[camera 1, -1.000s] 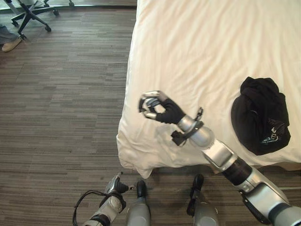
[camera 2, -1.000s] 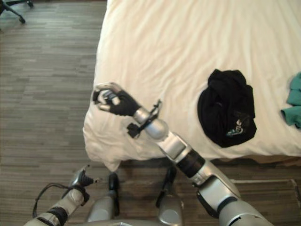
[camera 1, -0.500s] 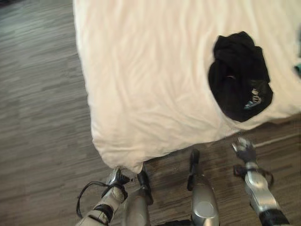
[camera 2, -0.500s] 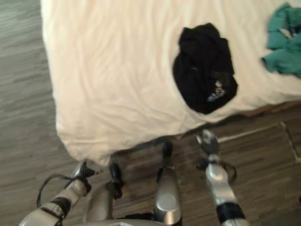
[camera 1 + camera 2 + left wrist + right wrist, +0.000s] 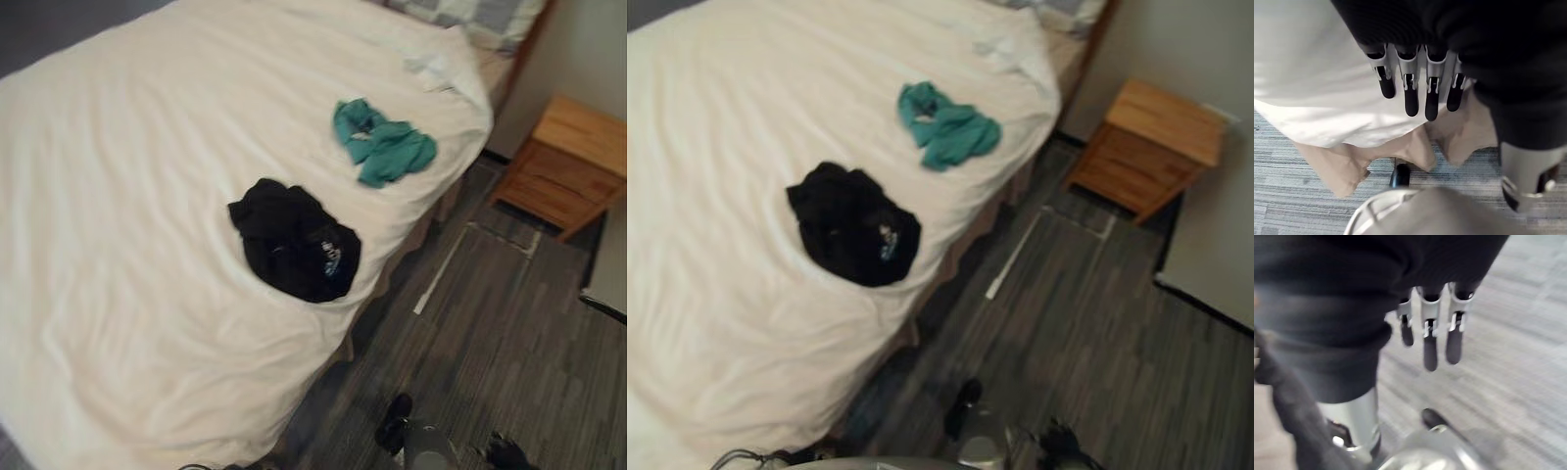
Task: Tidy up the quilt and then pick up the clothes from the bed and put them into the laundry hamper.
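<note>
**Clothes wait on a smoothed quilt**

Lying crumpled on the soft, faintly wrinkled white quilt, a black garment sits in a rounded heap near the bed's side edge, a small pale print showing on its folds. A teal garment is bunched well apart from it, farther up the bed toward the checked pillow. A boxy wooden nightstand stands on the striped grey floor beside the bed. The left robot hand hangs with silver, dark-tipped fingers straight and relaxed, holding nothing, over the quilt's draped edge and a tan bed skirt. The right robot hand also hangs loose and empty above the floor.
</note>
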Tool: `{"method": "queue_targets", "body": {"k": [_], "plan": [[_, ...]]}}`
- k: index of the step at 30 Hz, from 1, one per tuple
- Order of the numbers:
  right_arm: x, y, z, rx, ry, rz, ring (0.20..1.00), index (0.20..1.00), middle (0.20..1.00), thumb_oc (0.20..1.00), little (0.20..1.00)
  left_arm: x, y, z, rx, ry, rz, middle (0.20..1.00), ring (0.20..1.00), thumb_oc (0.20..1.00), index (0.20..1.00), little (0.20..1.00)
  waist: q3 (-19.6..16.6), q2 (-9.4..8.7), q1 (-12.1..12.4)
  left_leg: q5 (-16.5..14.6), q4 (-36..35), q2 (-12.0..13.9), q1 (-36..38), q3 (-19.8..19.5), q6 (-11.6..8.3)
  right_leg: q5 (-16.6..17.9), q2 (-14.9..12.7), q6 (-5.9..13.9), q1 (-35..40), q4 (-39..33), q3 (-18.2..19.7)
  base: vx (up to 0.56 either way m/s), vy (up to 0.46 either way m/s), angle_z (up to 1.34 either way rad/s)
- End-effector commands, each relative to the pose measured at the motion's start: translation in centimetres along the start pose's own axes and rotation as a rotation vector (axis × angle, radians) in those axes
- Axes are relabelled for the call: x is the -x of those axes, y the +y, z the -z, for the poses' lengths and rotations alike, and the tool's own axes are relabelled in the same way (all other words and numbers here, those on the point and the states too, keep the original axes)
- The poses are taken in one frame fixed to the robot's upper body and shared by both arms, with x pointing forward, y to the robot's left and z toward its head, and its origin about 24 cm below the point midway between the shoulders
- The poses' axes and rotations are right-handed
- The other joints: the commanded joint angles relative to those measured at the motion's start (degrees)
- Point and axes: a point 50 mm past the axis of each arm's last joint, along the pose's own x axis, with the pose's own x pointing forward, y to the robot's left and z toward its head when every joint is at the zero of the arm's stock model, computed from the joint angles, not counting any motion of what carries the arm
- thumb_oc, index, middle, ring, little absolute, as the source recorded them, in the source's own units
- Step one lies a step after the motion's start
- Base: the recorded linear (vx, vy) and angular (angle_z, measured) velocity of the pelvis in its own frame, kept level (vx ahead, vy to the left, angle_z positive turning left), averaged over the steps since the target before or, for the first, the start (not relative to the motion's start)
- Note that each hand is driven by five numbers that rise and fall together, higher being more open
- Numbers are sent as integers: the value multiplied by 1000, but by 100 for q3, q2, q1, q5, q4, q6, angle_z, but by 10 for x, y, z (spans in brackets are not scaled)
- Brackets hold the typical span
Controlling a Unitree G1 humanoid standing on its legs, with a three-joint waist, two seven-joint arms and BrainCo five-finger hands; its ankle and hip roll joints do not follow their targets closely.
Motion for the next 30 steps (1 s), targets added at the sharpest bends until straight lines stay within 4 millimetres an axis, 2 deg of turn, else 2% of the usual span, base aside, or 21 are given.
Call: {"method": "queue_targets", "body": {"k": [1, 2, 3, 4, 5, 6, 7, 9, 10, 12, 15, 16, 17, 18, 19, 20, 23, 25, 28, 29, 30], "plan": [[-8, -22, -33, 254, -112, 1, 1000, 1000, 1000, 1000, 1000, 6, 24, -100, -5, -359, -131, 1000, 1000, 1000, 1000, 1000, 315, -160, 349, 488, 1679, -643, -1503, -2172, 404, 282, 164, 813, 904, -1564, 962, 158, -63, -184], [-8, -21, -33, 254, -113, 0, 1000, 1000, 1000, 1000, 1000, 6, 24, -100, -5, -359, -132, 1000, 1000, 1000, 1000, 1000, 302, -177, 339, 494, 1671, -662, -1519, -2169, 418, 285, 145, 819, 886, -1560, 958, 319, 68, -267], [-9, -6, -45, 338, -155, -41, 1000, 1000, 1000, 1000, 1000, 9, 25, -112, 117, -392, -142, 1000, 1000, 1000, 1000, 1000, 354, -233, 661, -62, 1391, -1455, -1894, -3294, 676, 178, 249, 892, 972, -1561, 1672, 236, 86, -270], [-9, -6, -45, 338, -156, -41, 1000, 1000, 1000, 1000, 1000, 9, 26, -112, 117, -393, -143, 1000, 1000, 1000, 1000, 1000, 350, -255, 656, -30, 1360, -1482, -1896, -3286, 686, 187, 222, 896, 958, -1560, 1672, 479, 215, -313], [-12, -4, -61, 400, -199, -38, 1000, 1000, 1000, 1000, 1000, 12, 29, -125, 159, -439, -157, 1000, 1000, 1000, 1000, 1000, 360, -211, 873, -170, 828, -1308, -2049, -3796, 628, 41, 294, 1027, 1134, -1599, 2098, 232, 136, -238], [-12, -4, -62, 399, -200, -37, 1000, 1000, 1000, 1000, 1000, 12, 29, -125, 159, -439, -157, 1000, 1000, 1000, 1000, 1000, 357, -228, 874, -138, 794, -1326, -2046, -3788, 633, 50, 275, 1029, 1121, -1599, 2100, 578, 274, -257], [-12, -1, -73, 401, -238, -41, 1000, 1000, 1000, 1000, 1000, 13, 27, -129, 114, -459, -143, 1000, 1000, 1000, 1000, 1000, 282, -96, 978, -164, -333, -1335, -1935, -3942, 639, -67, 422, 1133, 1294, -1677, 2454, 333, 140, -197], [-12, 1, -78, 404, -257, -45, 1000, 1000, 1000, 1000, 1000, 13, 27, -130, 89, -465, -140, 1000, 1000, 1000, 1000, 1000, 232, -22, 1005, 120, -829, -1374, -2036, -4096, 616, -121, 520, 1143, 1328, -1677, 2653, 410, 222, -124], [-11, 1, -78, 394, -261, -43, 1000, 1000, 1000, 1000, 1000, 13, 24, -130, 61, -466, -133, 1000, 1000, 1000, 1000, 1000, 214, 53, 1032, 378, -1371, -1255, -1941, -4010, 572, -239, 595, 1136, 1449, -1677, 2793, 466, 255, -94], [-11, 0, -75, 396, -259, -45, 1000, 1000, 1000, 1000, 1000, 11, 18, -122, 23, -439, -111, 1000, 1000, 1000, 1000, 1000, 108, 103, 965, 402, -1731, -1230, -1695, -3783, 592, -371, 657, 1118, 1633, -1677, 2894, 424, 211, -142], [-10, 1, -65, 421, -234, -61, 1000, 1000, 1000, 1000, 1000, 10, 21, -118, -24, -429, -109, 1000, 1000, 1000, 1000, 1000, 60, -1, 923, 281, -1753, -1503, -1447, -3595, 857, -498, 597, 1237, 1493, -678, 2869, 320, 158, -70], [-10, 1, -66, 434, -241, -63, 1000, 1000, 1000, 1000, 1000, 10, 23, -120, -34, -433, -117, 1000, 1000, 1000, 1000, 1000, 125, 32, 902, 199, -1737, -1531, -1317, -3487, 936, -370, 474, 1434, 1198, 55, 2764, 181, 101, -13], [-10, 1, -66, 434, -241, -63, 1000, 1000, 1000, 1000, 1000, 10, 23, -120, -34, -433, -117, 1000, 1000, 1000, 1000, 1000, 123, 29, 905, 199, -1736, -1533, -1319, -3484, 937, -375, 471, 1434, 1192, 63, 2767, 310, 181, -2], [-10, -1, -69, 413, -243, -58, 1000, 1000, 1000, 1000, 1000, 9, 29, -117, -64, -422, -141, 1000, 1000, 1000, 1000, 1000, 316, 148, 725, 127, -1815, -1454, -1005, -3422, 1041, 313, 231, 1682, 480, 1341, 2701, 322, 152, -1], [-10, -2, -70, 400, -247, -57, 1000, 1000, 1000, 1000, 1000, 8, 31, -115, -74, -419, -146, 1000, 1000, 1000, 1000, 1000, 362, 187, 686, 114, -1866, -1449, -896, -3458, 1065, 320, 191, 1704, 240, 1642, 2707, 461, 183, -6], [-10, -4, -70, 387, -243, -49, 1000, 1000, 1000, 1000, 1000, 7, 34, -111, -84, -407, -156, 1000, 1000, 1000, 1000, 1000, 403, 230, 608, 64, -1940, -1495, -758, -3537, 1082, 274, 256, 1625, 47, 1557, 2725, 381, 59, 5], [-11, -7, -62, 349, -210, -43, 1000, 1000, 1000, 1000, 1000, 4, 37, -99, -97, -366, -159, 1000, 1000, 1000, 1000, 1000, 362, 201, 415, -165, -2123, -1672, -436, -3700, 1045, 122, 315, 1443, -90, 193, 2684, 539, -15, 36], [-12, -9, -58, 326, -180, -37, 1000, 1000, 1000, 1000, 1000, 1, 38, -87, -110, -320, -149, 1000, 1000, 1000, 1000, 1000, 300, 253, 223, -432, -2285, -1620, -34, -3823, 951, 461, 168, 1517, -465, -912, 2532, 653, -66, 49], [-11, -9, -54, 308, -163, -32, 1000, 1000, 1000, 1000, 1000, -1, 31, -65, -119, -257, -127, 1000, 1000, 1000, 1000, 1000, 213, 301, 139, -883, -1985, -1665, 367, -3897, 867, 712, -25, 1565, -422, -1237, 2148, 610, -37, 41], [-12, -13, -55, 308, -166, -18, 1000, 1000, 1000, 1000, 1000, -1, 28, -63, -121, -252, -116, 1000, 1000, 1000, 1000, 1000, 197, 384, 83, -697, -1318, -1660, 316, -3961, 741, 730, 43, 1496, -327, -1230, 2223, 478, 16, 40], [-12, -17, -55, 313, -165, -8, 1000, 1000, 1000, 1000, 1000, -1, 29, -60, -100, -244, -117, 1000, 1000, 1000, 1000, 1000, 222, 414, 98, -288, -411, -1691, 81, -3926, 536, 733, 75, 1369, -175, -1159, 2202, 398, -19, 57]]}}
